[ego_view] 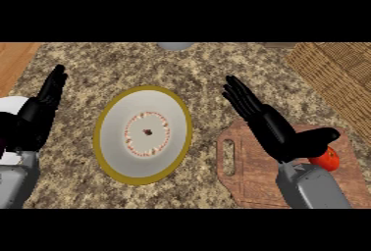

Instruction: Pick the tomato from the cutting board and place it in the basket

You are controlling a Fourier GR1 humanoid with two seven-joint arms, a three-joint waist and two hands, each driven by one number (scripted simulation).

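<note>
**Right hand open above the board, tomato not yet taken**

The granite counter (217,63) fills the head view, with a strip of wooden surface at its far left. A woven basket (340,73) sits at the upper right, its rim running off the edge. In the middle lies a grey plate (109,127) with a yellow rim. At the lower right is the wooden cutting board (250,171), its handle slot facing the plate. The left hand (39,110) rests open near the left edge, fingers up. The right hand (264,122) is above the board with fingers straight and thumb spread toward the right, holding nothing. The tomato (328,159) sits on the board just under that thumb, partly hidden by it

The tomato looks light, smooth and round, so it is likely to roll or slip; its skin would bruise if squeezed. Taking it across its widest middle, thumb opposite fingers, seems the safest hold
</note>
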